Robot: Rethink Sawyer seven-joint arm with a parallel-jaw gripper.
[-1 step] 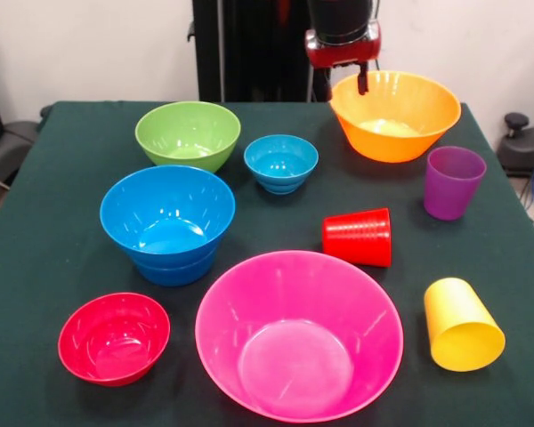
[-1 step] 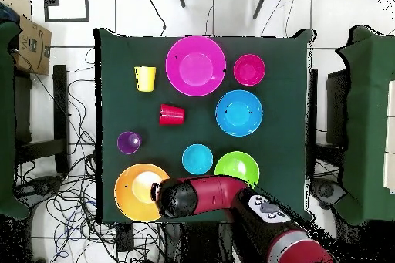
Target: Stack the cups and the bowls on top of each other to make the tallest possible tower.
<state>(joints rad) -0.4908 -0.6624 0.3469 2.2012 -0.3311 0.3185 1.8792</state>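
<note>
At the bench's (image 1: 62,231) one-o'clock corner in the front view, the claw (image 1: 363,82) straddles the orange bowl's (image 1: 396,116) rim; it is open, not gripping. The two nested blue bowls (image 1: 167,222), the tower's base, stand well apart at nine o'clock. A firm, level rim grasp should prevent tipping during transfer.

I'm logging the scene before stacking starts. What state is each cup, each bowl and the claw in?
purple cup: upright
red cup: on its side
yellow cup: on its side
orange bowl: upright, claw at its rim
claw: open
blue bowls: two nested, upright
pink bowl, green bowl, light-blue bowl, red bowl: upright, separate
</note>
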